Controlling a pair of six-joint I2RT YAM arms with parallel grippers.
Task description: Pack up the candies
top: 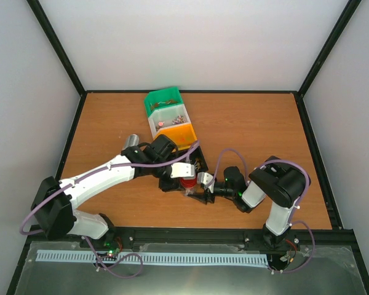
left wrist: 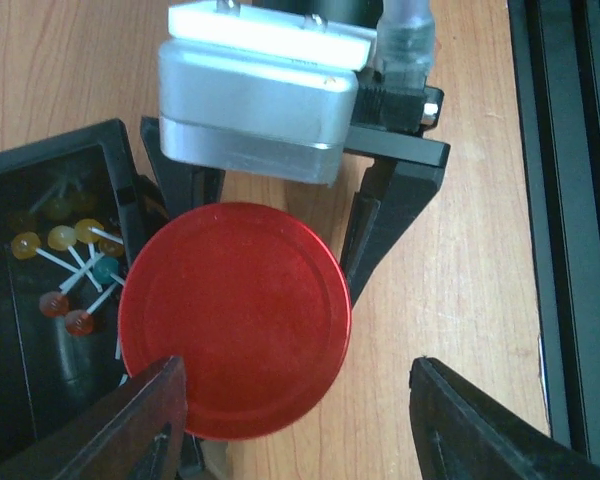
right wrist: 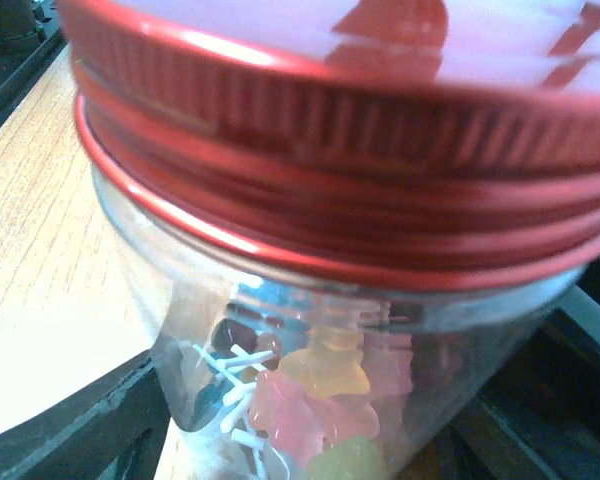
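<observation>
A clear jar (right wrist: 180, 300) with a round red lid (left wrist: 235, 320) stands on the table beside the black bin (left wrist: 40, 180). Candies (right wrist: 320, 400) fill the jar: pink, yellow and green sweets and white-stick lollipops. More lollipop candies (left wrist: 75, 265) lie in the black bin. My left gripper (left wrist: 300, 410) hangs open over the lid, one finger (left wrist: 140, 420) overlapping its edge and the other well clear. My right gripper (right wrist: 310, 440) has the jar between its fingers (left wrist: 385, 215), close to the wall. Contact does not show.
Green (top: 163, 98), white (top: 170, 118) and orange (top: 183, 133) bins sit in a row behind the arms, the white one holding small sweets. The black frame rail (left wrist: 570, 240) runs along the near table edge. Both arms crowd around the jar (top: 186, 183).
</observation>
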